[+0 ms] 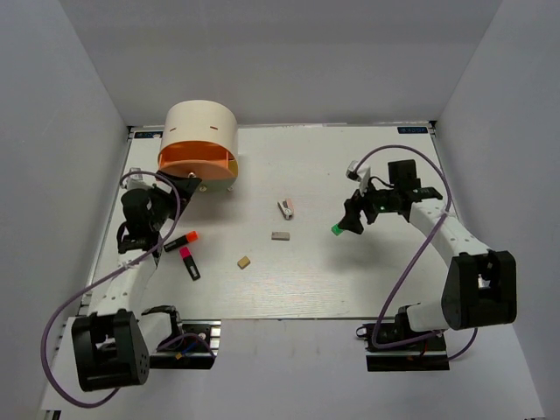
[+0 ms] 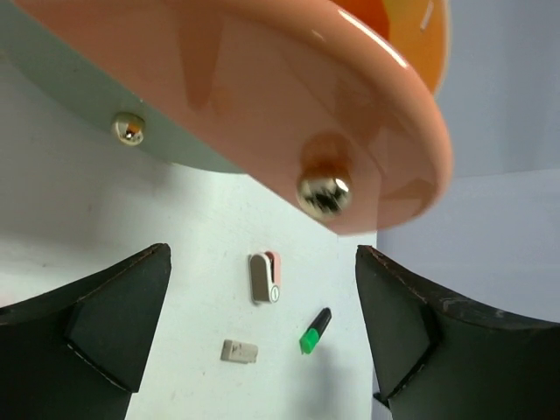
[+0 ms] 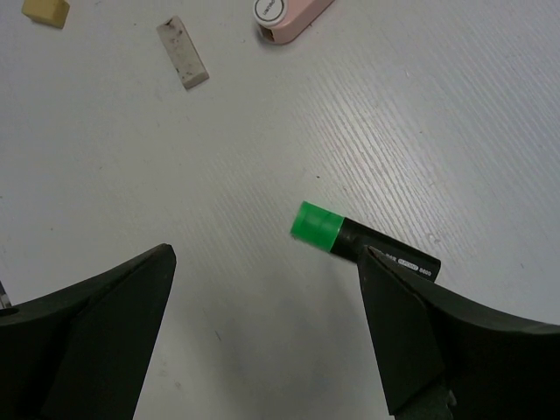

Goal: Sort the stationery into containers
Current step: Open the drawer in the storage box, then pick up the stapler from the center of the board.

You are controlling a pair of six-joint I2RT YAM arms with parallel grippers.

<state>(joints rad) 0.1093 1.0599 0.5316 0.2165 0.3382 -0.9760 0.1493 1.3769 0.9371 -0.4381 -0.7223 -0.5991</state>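
1. Left wrist: left gripper (image 2: 262,306) spread wide, holding nothing; glossy orange drawer (image 2: 262,79) and round metal knob (image 2: 324,191) just above jaws.
2. Right wrist: right gripper (image 3: 264,280) spread wide, holding nothing; green-capped black marker (image 3: 360,241) flat between jaws.

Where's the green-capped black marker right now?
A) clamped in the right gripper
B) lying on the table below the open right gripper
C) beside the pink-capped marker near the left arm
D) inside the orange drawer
B: the right wrist view shows the green-capped black marker flat on the white table, with the right gripper spread wide above it and holding nothing.
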